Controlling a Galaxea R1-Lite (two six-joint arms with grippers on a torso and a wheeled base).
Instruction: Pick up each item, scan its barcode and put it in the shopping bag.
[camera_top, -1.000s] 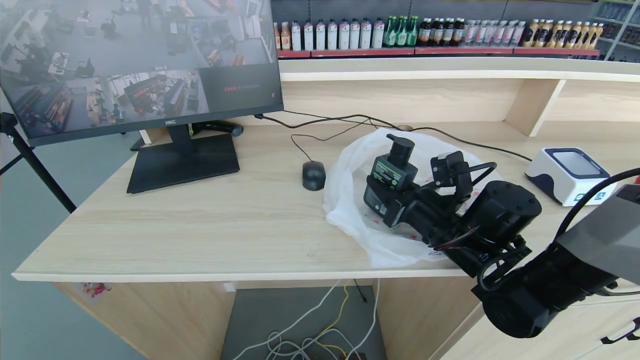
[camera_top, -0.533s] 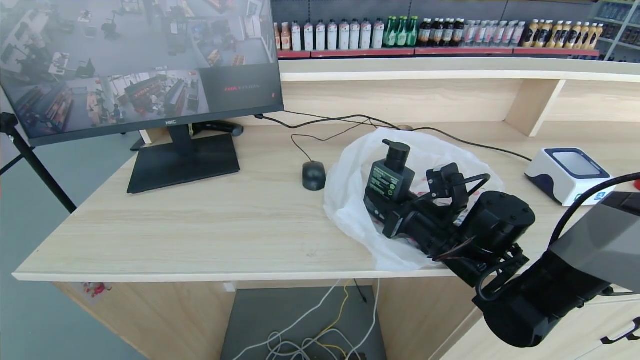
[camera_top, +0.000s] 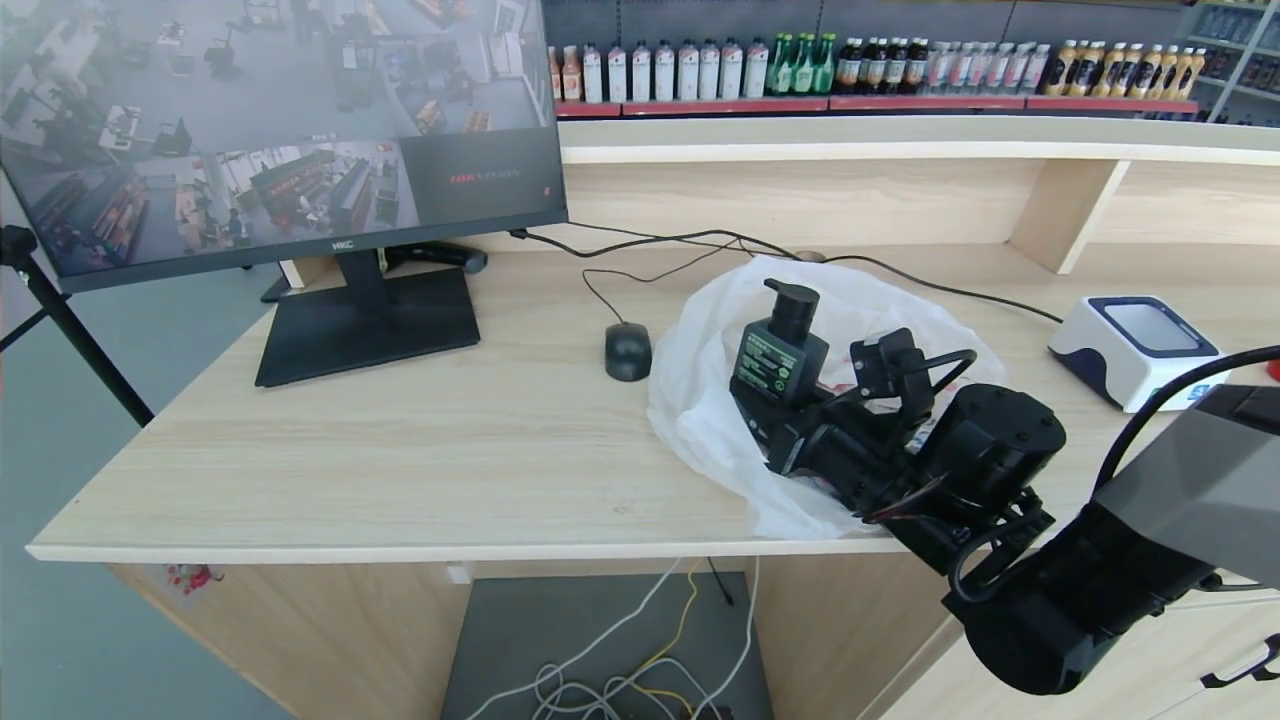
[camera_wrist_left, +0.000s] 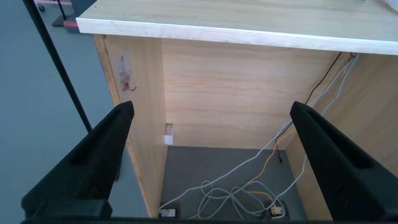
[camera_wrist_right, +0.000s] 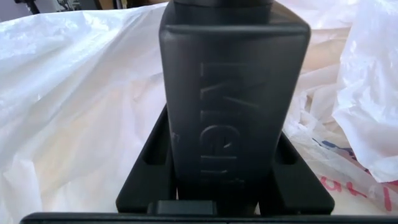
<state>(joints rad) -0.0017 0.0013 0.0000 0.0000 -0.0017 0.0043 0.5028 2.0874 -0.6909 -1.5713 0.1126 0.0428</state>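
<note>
A dark bottle (camera_top: 780, 355) with a black pump cap and a green label stands tilted in the mouth of the white plastic shopping bag (camera_top: 700, 400) on the counter. My right gripper (camera_top: 772, 425) is shut on the bottle's lower body, low inside the bag. In the right wrist view the bottle (camera_wrist_right: 233, 93) stands between the black fingers (camera_wrist_right: 146, 165), with the bag's film (camera_wrist_right: 74, 112) all around it. My left gripper (camera_wrist_left: 211, 109) hangs open below the counter's front edge (camera_wrist_left: 236, 34), holding nothing.
A white barcode scanner (camera_top: 1135, 350) sits at the counter's right. A black mouse (camera_top: 627, 351) lies just left of the bag, with a monitor (camera_top: 270, 130) on its stand at the back left. Cables (camera_top: 700, 240) run along the back.
My right gripper has lowered the bottle into the bag; most of the drop came in the first half second, and little has shifted since.
</note>
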